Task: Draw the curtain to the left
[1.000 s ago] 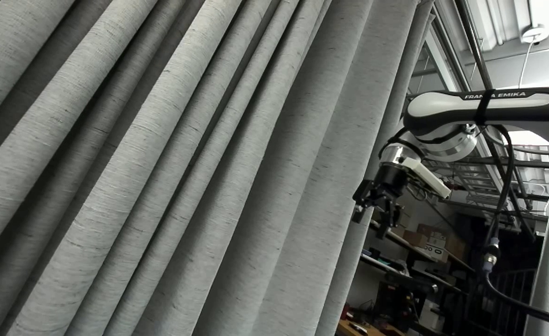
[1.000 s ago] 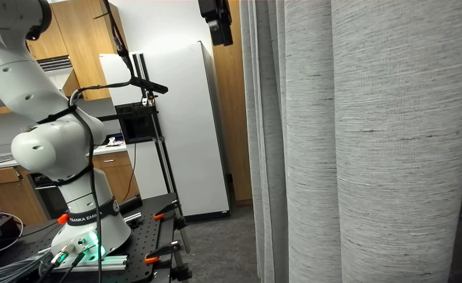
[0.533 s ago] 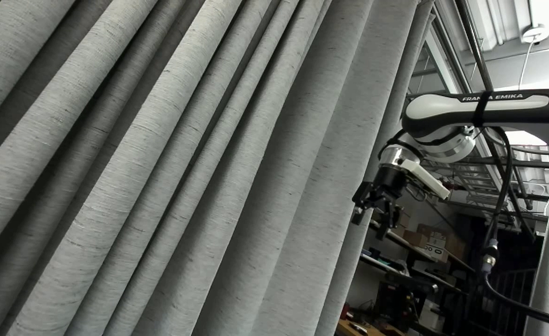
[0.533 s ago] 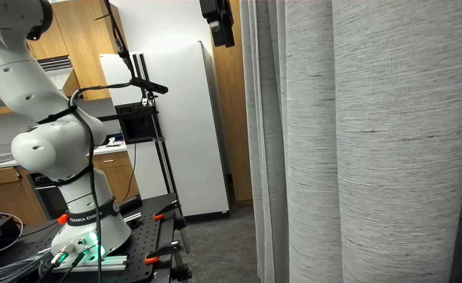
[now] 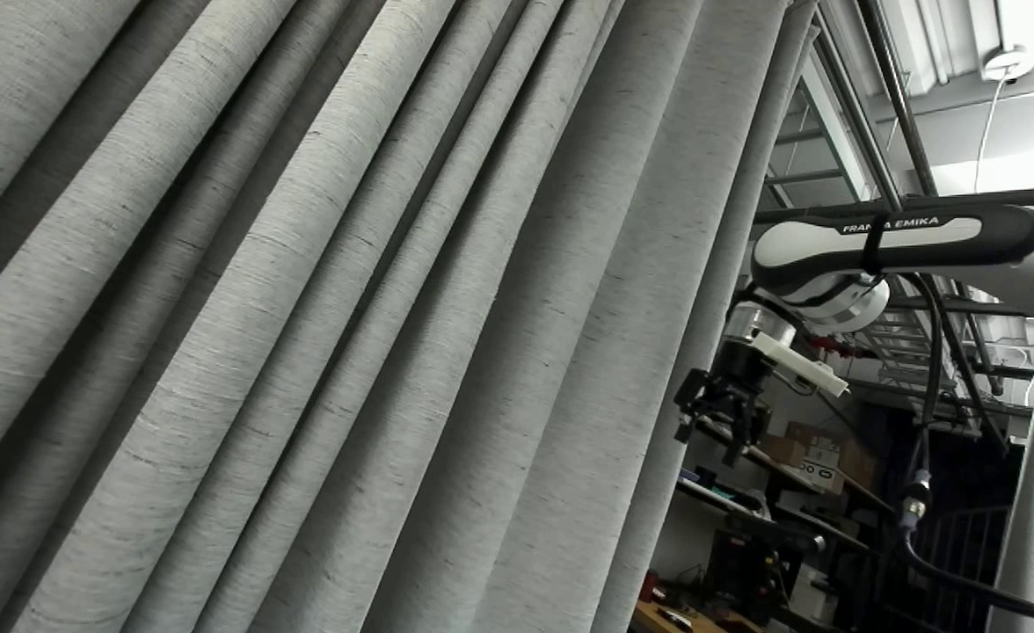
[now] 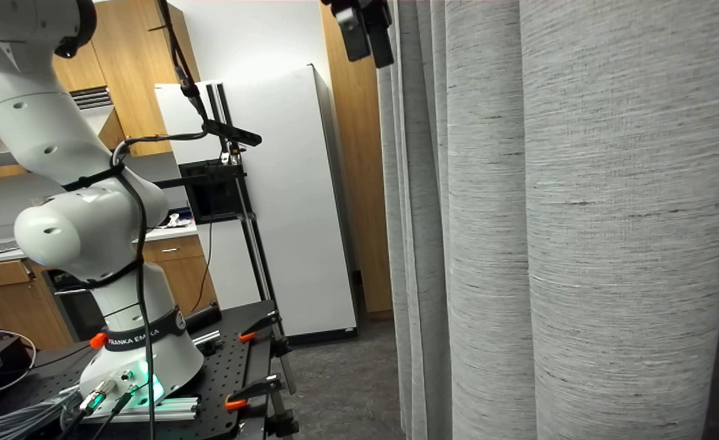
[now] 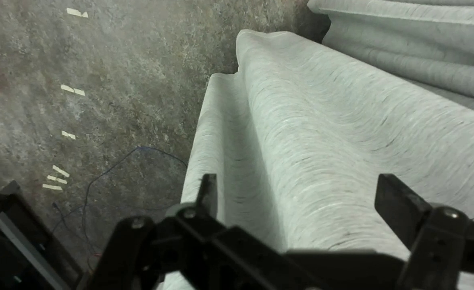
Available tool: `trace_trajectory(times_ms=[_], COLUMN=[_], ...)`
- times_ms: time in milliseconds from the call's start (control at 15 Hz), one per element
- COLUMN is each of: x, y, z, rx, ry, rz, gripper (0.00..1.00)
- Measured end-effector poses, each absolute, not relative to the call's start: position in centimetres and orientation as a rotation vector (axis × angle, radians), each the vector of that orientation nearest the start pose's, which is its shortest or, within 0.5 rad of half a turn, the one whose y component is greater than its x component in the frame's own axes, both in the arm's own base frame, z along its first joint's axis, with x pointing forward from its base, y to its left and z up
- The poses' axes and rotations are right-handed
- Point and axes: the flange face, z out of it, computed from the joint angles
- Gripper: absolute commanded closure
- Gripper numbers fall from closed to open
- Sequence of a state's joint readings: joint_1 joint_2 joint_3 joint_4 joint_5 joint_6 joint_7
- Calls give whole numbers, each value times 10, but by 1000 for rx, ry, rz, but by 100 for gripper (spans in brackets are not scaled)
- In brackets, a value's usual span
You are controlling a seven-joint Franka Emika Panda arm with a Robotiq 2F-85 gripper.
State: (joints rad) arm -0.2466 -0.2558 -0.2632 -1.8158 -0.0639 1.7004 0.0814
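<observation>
Two fingers are standing apart at the end of the arm; the curtain is hanging beside that arm. If you're closing short of its pleats, you're risking an empty pinch, dragging nothing.

In an exterior view, a grey curtain hangs in long folds, its border running down to the left edge of what shows of a wooden bench. Seen well above the bench's far edge, the robot arm holds its claw, fingers spread, by that border; contact is unclear.
</observation>
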Motion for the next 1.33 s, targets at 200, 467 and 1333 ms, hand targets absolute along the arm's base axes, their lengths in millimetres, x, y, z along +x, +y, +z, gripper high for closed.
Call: trace_trajectory(times_ms=[200,467,1333], x=[418,433,466], y=[-288,-314,-334], z=[654,666,731], rx=[-3014,-3008,-2955], ry=[989,1031,905], rz=[-258,-411,-1264], gripper=[0,0,0])
